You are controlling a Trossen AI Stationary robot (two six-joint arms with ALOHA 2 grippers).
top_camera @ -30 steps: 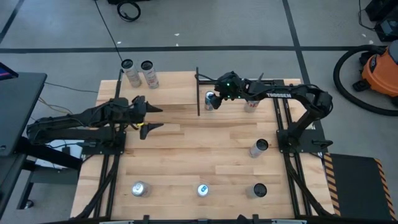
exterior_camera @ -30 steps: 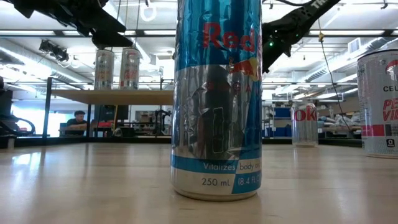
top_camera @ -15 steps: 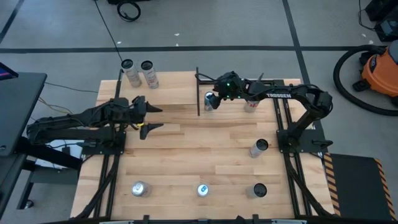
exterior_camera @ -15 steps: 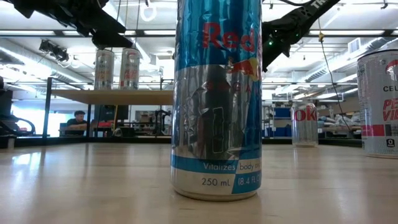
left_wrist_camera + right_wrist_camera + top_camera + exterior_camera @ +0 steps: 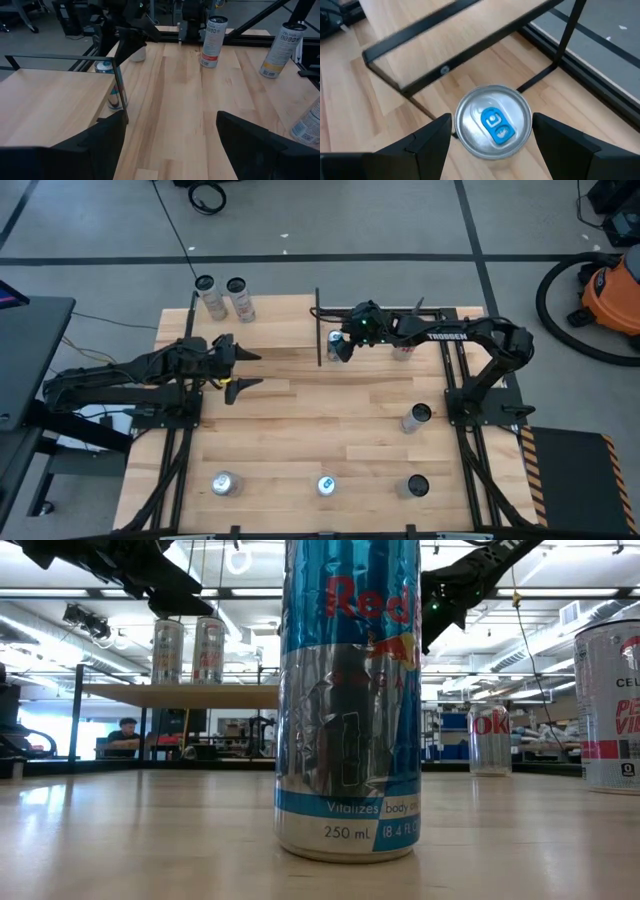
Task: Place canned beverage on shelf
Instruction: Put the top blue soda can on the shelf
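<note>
Right now the right gripper (image 5: 492, 131) has its fingers (image 5: 427, 140) on either side of a can (image 5: 492, 121), just beside the shelf (image 5: 262, 328) edge. It needs a straight lift clear of the black rail (image 5: 470, 42) before moving over. The left gripper (image 5: 243, 368) waits wide open nearby.

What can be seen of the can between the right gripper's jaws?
The can is slim, with a silver metal lid and a blue pull tab; the left wrist view shows a blue-and-silver body. It stands upright beside the shelf's black corner post, with the right gripper over it and a jaw on either side. Whether the jaws press it, or its base rests on the tabletop, cannot be told.
</note>
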